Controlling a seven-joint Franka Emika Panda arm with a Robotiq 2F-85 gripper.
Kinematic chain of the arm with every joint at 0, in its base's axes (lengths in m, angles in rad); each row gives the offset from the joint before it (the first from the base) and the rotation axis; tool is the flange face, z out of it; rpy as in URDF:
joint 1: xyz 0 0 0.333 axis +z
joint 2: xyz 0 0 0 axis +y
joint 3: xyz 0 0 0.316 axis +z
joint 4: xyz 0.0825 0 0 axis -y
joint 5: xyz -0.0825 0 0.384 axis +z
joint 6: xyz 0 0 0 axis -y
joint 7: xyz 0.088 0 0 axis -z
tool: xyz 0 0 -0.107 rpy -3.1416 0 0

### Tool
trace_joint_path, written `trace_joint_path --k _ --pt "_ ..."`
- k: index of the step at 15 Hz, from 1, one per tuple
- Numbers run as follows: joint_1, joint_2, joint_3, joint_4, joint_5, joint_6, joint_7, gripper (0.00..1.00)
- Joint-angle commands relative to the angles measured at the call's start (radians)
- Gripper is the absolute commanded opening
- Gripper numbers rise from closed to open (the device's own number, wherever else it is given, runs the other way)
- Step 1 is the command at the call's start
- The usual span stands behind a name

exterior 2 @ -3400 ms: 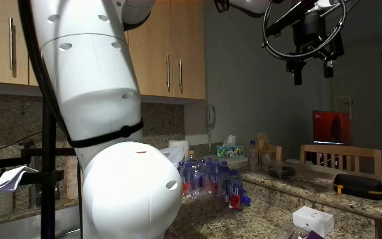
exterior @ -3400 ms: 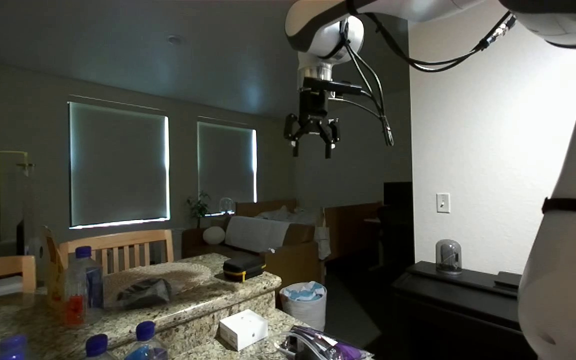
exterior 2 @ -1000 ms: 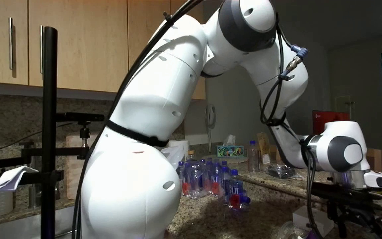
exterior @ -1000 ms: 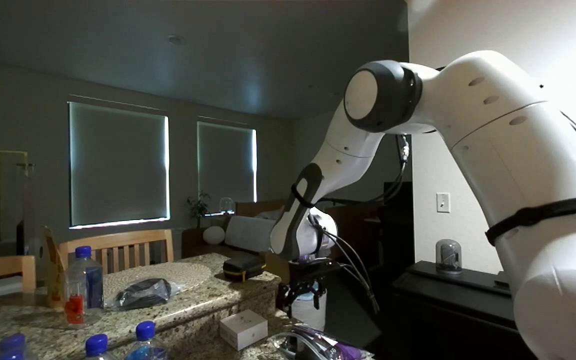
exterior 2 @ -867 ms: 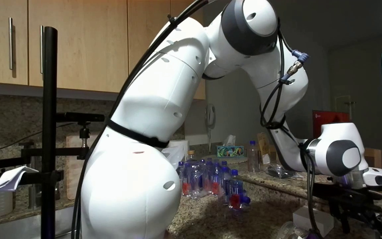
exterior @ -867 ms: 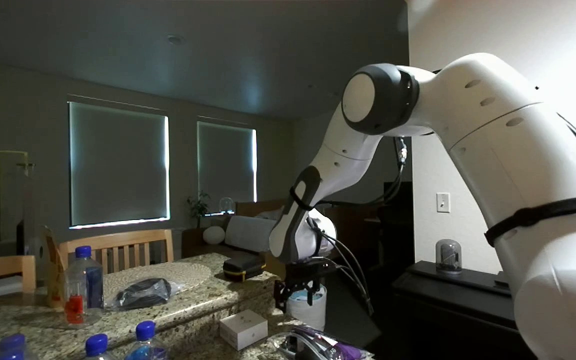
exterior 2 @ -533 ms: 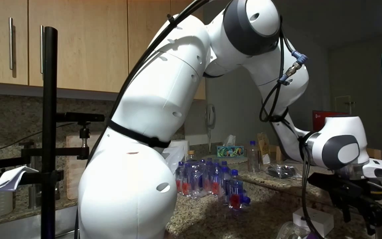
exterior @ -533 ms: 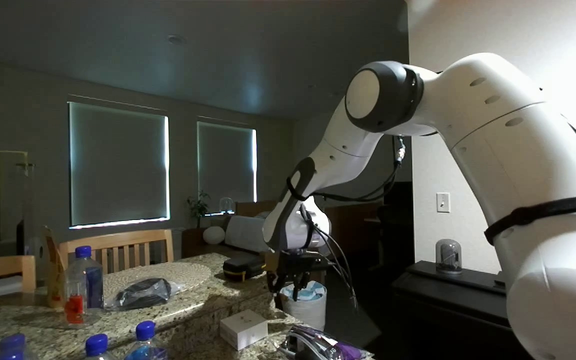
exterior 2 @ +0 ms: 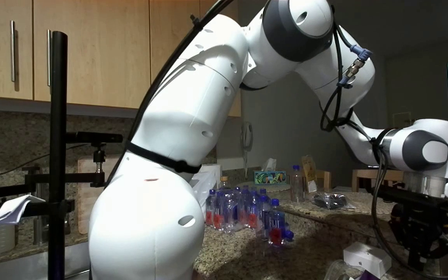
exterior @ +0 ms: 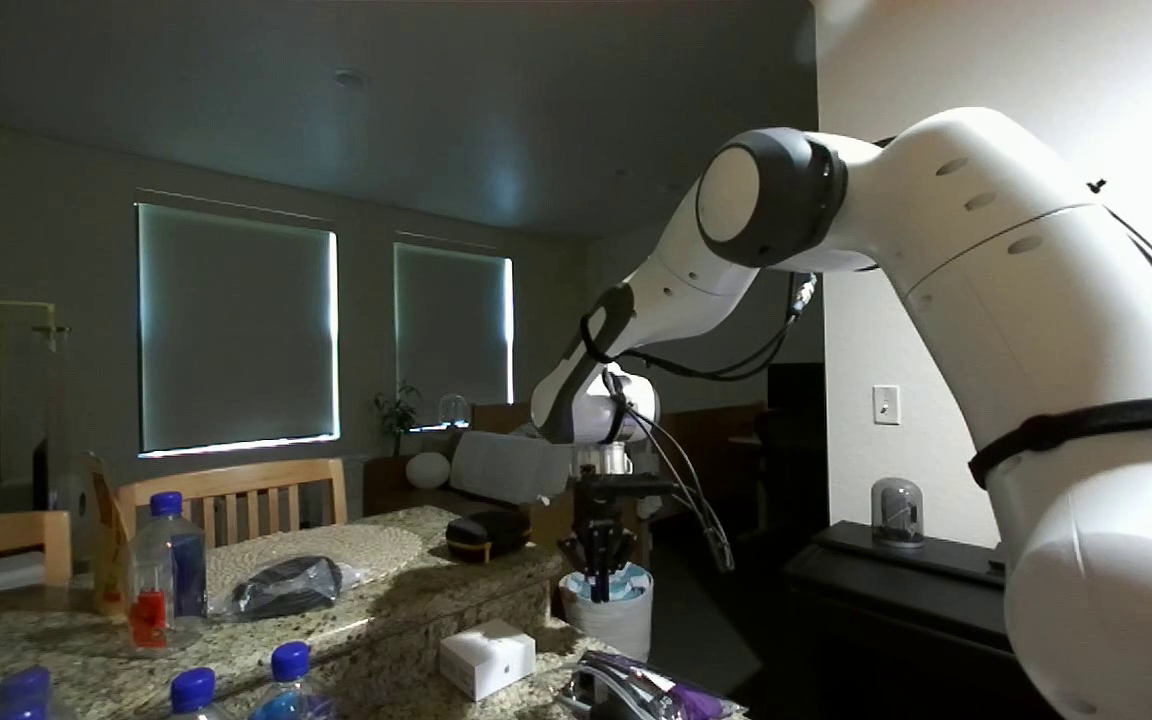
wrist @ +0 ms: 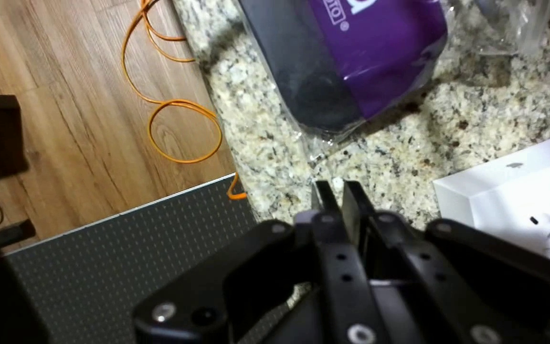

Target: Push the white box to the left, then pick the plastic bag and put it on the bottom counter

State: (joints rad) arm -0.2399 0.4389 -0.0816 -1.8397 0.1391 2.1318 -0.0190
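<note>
The white box (exterior: 488, 660) rests on the bottom counter (exterior 2: 239, 258) against the riser of the raised ledge. In the wrist view, the white box (wrist: 523, 205) lies to the right of my fingers, apart from them. My gripper (exterior: 600, 592) points down, above the counter's end near the box. Its fingers (wrist: 323, 196) are drawn together with only a narrow gap and nothing between them; an exterior view shows the gripper (exterior 2: 416, 261) as one slim tip. The plastic bag (exterior: 288, 588), clear with something dark inside, lies on the raised ledge, away from the gripper.
A purple-and-grey package in clear wrap (wrist: 380, 52) lies on the lower counter near the box. On the ledge are a black case (exterior: 488, 535) and a bottle (exterior: 168, 570). Several bottles (exterior 2: 243, 210) crowd the lower counter. A white bin (exterior: 621, 625) stands beyond the counter's end.
Over the last second my fingers have come together from wide apart, and the wrist has risen and straightened. Earlier, the arm came down from high up. The box and bag have not visibly moved.
</note>
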Motion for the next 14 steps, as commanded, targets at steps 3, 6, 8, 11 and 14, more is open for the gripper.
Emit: trace_joint_path --k 3,6,8,11,14 --pt "0.005 -0.017 -0.027 0.012 -0.022 0.020 -0.054 0.06" --pt "0.009 0.001 -0.029 0.030 -0.006 0.000 -0.023 0.07" --pt "0.009 0.001 -0.029 0.030 -0.006 0.000 -0.023 0.07" --pt "0.024 0.022 -0.027 0.030 -0.018 0.042 -0.013 0.06" --pt "0.040 0.066 -0.009 0.028 -0.024 0.105 -0.051 0.07"
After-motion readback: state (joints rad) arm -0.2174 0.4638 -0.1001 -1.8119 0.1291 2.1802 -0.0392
